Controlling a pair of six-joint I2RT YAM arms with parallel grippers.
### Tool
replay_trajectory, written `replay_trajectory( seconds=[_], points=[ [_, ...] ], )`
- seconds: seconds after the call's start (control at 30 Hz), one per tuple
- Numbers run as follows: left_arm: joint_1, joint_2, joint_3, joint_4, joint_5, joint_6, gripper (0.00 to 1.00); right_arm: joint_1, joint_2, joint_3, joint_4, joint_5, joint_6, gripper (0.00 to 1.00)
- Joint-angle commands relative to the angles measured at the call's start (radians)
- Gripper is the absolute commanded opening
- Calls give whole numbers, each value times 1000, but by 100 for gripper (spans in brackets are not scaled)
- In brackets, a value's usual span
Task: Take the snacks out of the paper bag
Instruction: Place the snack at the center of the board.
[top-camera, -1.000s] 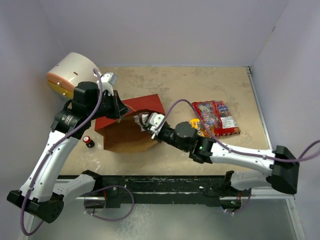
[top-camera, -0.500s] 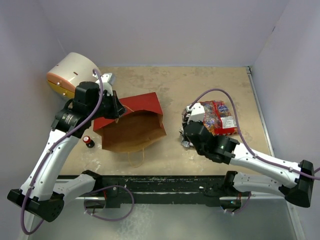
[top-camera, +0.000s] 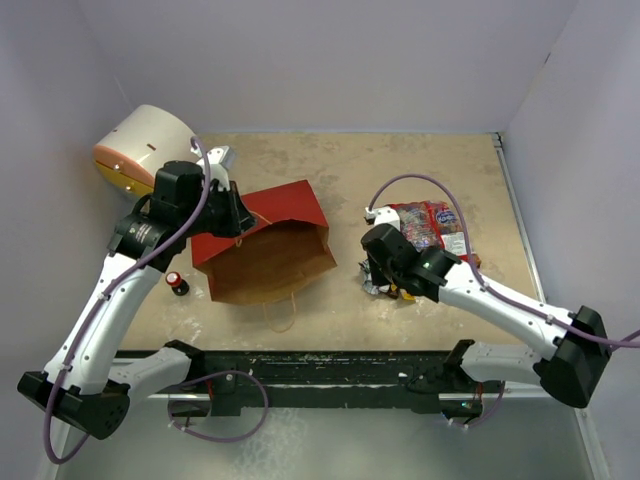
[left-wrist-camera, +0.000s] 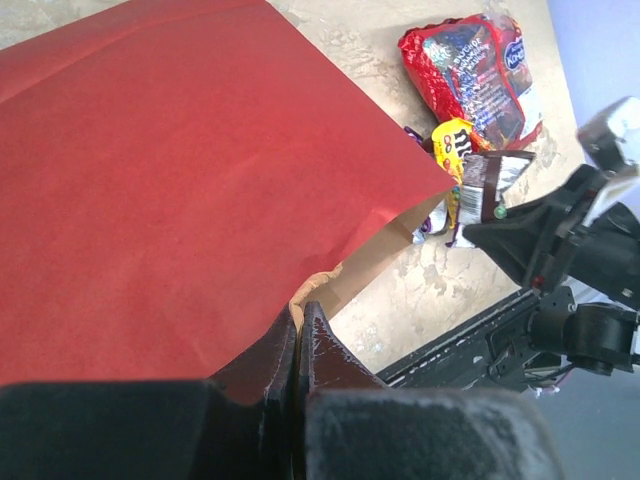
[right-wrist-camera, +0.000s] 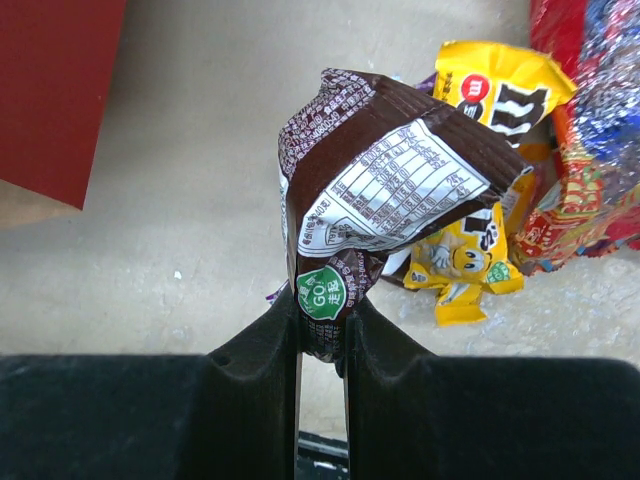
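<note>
The paper bag (top-camera: 270, 250), red outside and brown inside, lies on its side with its mouth toward the near edge. My left gripper (top-camera: 232, 215) is shut on its upper handle, seen close in the left wrist view (left-wrist-camera: 297, 315) over the red paper (left-wrist-camera: 180, 180). My right gripper (top-camera: 378, 278) is shut on a dark brown snack packet (right-wrist-camera: 390, 190), gripped by its lower edge (right-wrist-camera: 322, 320), just above the table right of the bag. Behind it lie a yellow candy packet (right-wrist-camera: 490, 100) and the large red-and-clear bag (top-camera: 435, 228). The bag's inside shows no snacks from above.
A white drum with an orange-yellow end (top-camera: 140, 145) stands at the far left. A small red-and-black object (top-camera: 178, 284) sits left of the bag. The black rail (top-camera: 330, 365) runs along the near edge. Walls close in at the back and right.
My right gripper has come out of the bag's mouth with the brown packet and swung right to the snack pile. The left gripper has kept hold of the handle.
</note>
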Motion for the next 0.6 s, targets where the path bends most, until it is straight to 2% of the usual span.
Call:
replay_trajectory(
  seconds=[0.0,0.27,0.57],
  points=[
    [-2,-3,19,53,51,-26,0,-46,33,71,-70,-97,-27,5],
    [-3,-18,-16,75,125,-11,0,-124,99,123,-97,-133,-72,6],
    [-2,-19,-23,90,189,2,0,-158,322,250,-186,-69,-134,8]
  ],
)
